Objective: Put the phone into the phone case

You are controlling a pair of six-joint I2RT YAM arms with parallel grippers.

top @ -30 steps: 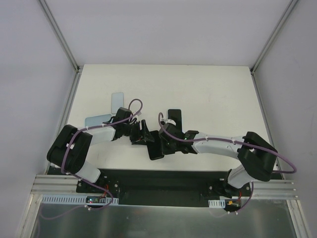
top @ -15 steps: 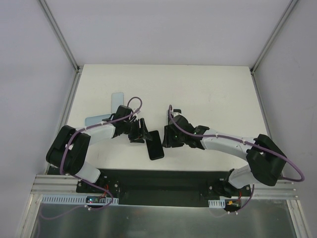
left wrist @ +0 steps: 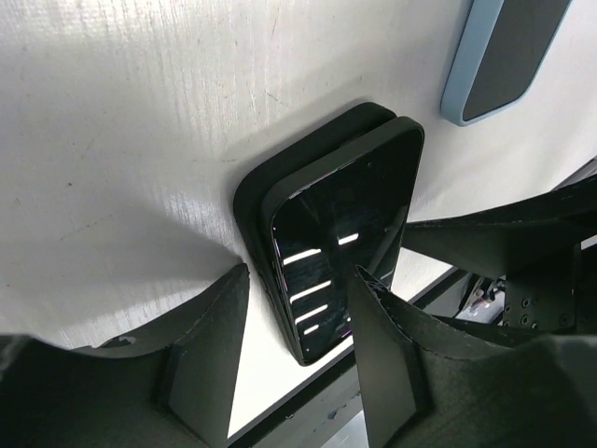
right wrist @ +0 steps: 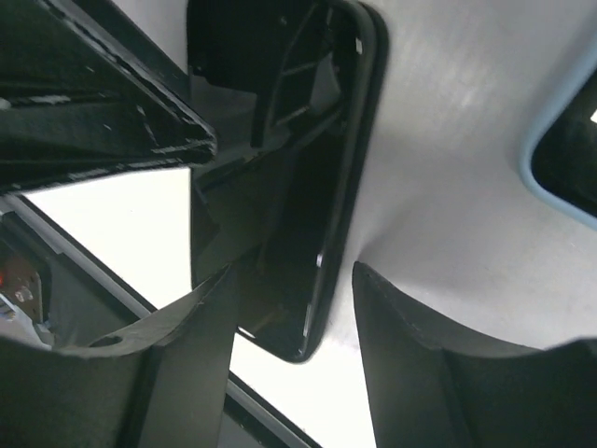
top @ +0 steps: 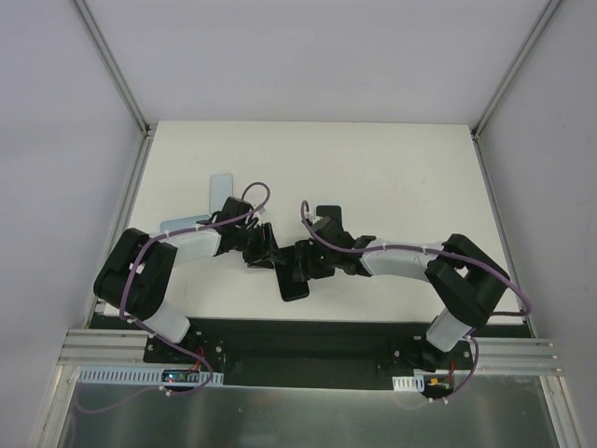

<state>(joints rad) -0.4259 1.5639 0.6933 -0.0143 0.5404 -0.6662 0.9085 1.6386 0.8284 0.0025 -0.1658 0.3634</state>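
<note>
Surface: a white table is sitting inside a white-walled booth.
Left end effector: its fingers are standing apart, straddling one edge of the phone and gripping nothing.
Right end effector: its fingers are also standing apart, one over the phone and one beside it, holding nothing.
Phone: it is lying screen up on the black case, close to the table's near edge.
Case: its rim is showing along one side and one end of the phone; I cannot tell whether the phone is fully seated.
Farther out: two blue cases are lying behind the left arm.

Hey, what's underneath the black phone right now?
A black phone case lies under the phone, its rim showing along one side and one end. The case's inside is covered by the phone.
</note>
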